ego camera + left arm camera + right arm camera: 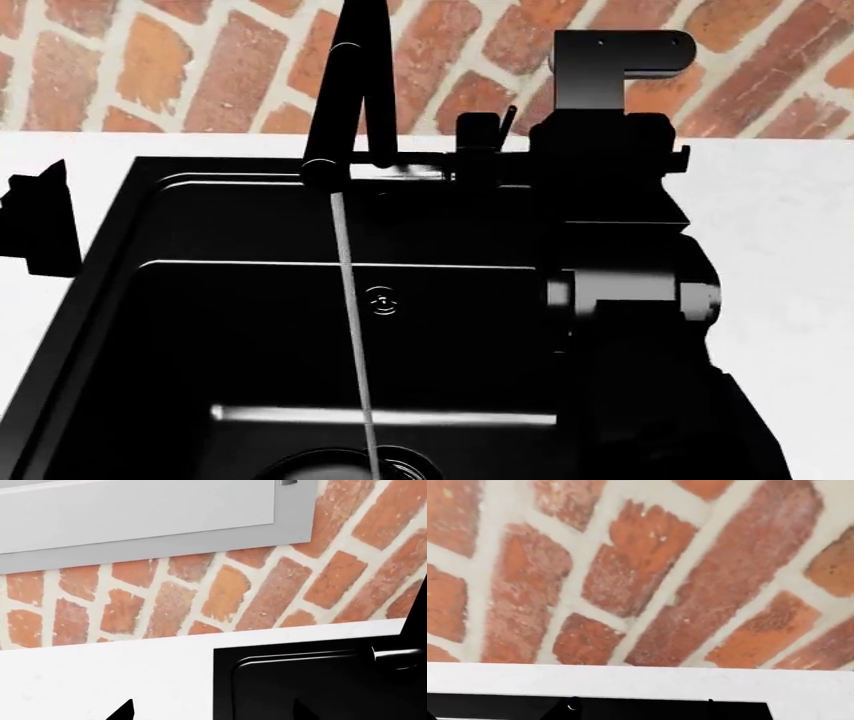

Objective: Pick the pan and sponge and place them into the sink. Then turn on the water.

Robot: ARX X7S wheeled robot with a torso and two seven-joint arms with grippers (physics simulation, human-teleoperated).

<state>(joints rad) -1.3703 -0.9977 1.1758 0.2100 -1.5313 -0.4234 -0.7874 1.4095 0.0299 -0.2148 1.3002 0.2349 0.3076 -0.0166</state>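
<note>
- Water (350,330): thin pale stream falling straight from faucet spout (324,165) into sink (160,300), toward drain (380,465).
- Right arm (621,290) at faucet base, far nearer than left gripper (38,218) beside sink rim.
- Pan, sponge: not discernible in dark basin.
- Finger state, both grippers: cannot tell.

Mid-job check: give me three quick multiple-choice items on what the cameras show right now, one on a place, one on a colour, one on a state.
1. Where does the water land?
A) on the counter
B) at the drain in the sink
C) on the wall

2. What colour is the sink?
A) white
B) steel
C) black

3. Is the faucet running?
A) yes
B) no
C) hidden

Answers: 1 B, the stream falls to the drain in the basin. 2 C, the basin is matte black. 3 A, a thin pale stream drops from the spout.
</note>
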